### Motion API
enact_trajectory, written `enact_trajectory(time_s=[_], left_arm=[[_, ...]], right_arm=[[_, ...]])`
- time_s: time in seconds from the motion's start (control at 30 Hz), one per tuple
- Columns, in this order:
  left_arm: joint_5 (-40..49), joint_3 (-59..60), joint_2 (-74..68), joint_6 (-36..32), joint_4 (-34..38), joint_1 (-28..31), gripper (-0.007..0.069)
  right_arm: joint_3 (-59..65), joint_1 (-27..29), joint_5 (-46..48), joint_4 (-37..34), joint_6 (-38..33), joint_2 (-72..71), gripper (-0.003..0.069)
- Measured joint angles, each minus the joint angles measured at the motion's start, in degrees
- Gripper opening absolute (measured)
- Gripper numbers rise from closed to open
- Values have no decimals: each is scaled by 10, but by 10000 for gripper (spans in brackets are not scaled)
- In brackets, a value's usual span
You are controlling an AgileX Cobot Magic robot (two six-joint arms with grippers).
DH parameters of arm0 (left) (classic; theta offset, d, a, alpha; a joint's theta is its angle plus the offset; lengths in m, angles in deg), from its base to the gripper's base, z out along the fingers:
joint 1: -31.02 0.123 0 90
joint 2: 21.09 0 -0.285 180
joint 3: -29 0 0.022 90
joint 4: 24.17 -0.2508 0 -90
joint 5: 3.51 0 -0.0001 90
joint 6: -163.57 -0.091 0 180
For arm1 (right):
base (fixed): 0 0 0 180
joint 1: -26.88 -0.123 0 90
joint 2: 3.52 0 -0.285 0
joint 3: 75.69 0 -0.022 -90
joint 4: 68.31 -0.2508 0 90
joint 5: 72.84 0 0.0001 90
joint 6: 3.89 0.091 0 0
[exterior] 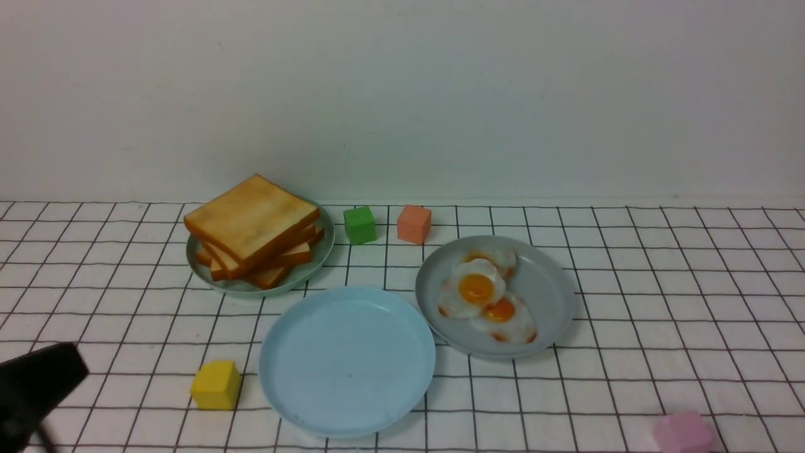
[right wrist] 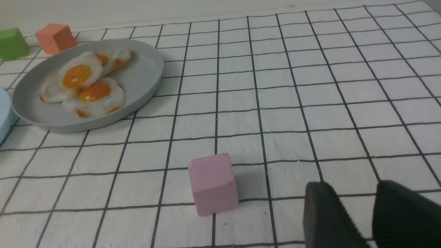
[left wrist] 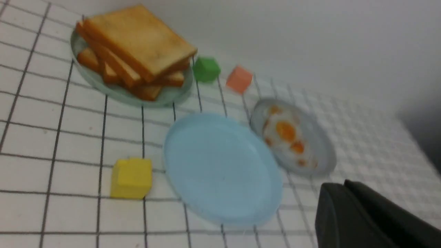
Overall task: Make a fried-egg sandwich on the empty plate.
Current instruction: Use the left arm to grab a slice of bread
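The empty plate (exterior: 347,360) (left wrist: 220,168), round and sky-blue, lies bare at the front centre. No fried-egg sandwich is in view. A stack of golden toast slices (exterior: 255,229) (left wrist: 137,44) sits on a pale green plate (exterior: 317,258) at the back left. Three fried eggs (exterior: 481,289) (right wrist: 82,86) lie on a grey-blue plate (exterior: 547,289) right of the empty plate. My left gripper (left wrist: 344,184) (exterior: 44,377) hangs at the front left, shut, with nothing in it. My right gripper (right wrist: 351,186) is open over the cloth, near a pink cube, and does not show in the front view.
A yellow cube (exterior: 216,385) stands just left of the empty plate. A green cube (exterior: 360,224) and a salmon cube (exterior: 414,223) stand behind the plates. The pink cube (exterior: 682,433) (right wrist: 213,184) sits at the front right. A white wall closes the back.
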Motion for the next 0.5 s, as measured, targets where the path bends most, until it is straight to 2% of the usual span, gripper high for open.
enact_trajectory(time_s=[0.07, 0.2, 0.3, 0.4, 0.5], left_arm=[[40, -48, -69, -37, -16, -28, 20], [56, -102, -157, -51, -69, -97, 20], [74, -133, -230, -24, -137, -154, 18], [98, -163, -279, 7, -182, -179, 18], [109, -188, -305, 24, -206, -187, 18]], right_arm=[[0, 0, 0, 0, 0, 0, 239], [0, 0, 0, 0, 0, 0, 239], [0, 0, -1, 0, 0, 0, 239], [2, 0, -16, -14, 7, 0, 239], [6, 0, -54, -78, 44, 0, 239]])
